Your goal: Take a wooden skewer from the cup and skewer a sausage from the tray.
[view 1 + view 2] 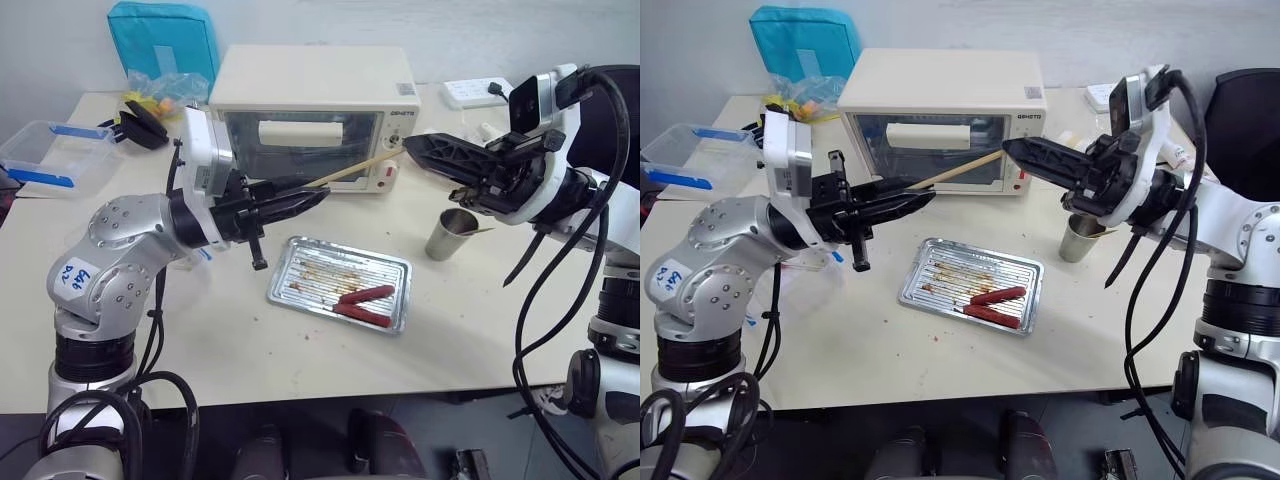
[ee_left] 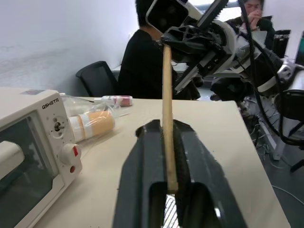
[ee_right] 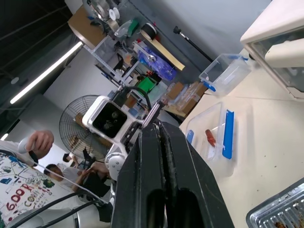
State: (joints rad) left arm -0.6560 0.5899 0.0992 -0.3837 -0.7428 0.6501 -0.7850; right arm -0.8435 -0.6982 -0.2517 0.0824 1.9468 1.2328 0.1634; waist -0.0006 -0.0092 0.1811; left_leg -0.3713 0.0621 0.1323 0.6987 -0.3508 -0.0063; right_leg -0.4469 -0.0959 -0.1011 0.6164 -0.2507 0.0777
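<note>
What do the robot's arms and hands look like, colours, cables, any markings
Both arms are built from rounded silver-grey metal joints with black collars. Each hand, left hand and right hand, has two long, tapered black fingers behind a white boxy wrist module. Loose black cables loop along both arms. The left arm carries a white sticker with blue handwriting.

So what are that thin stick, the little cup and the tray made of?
The stick looks like pale bare wood, matte and tan. The cup seems brushed steel, with a dull grey sheen. The tray looks like thin silvery metal, ridged and grease-stained, possibly aluminium.
</note>
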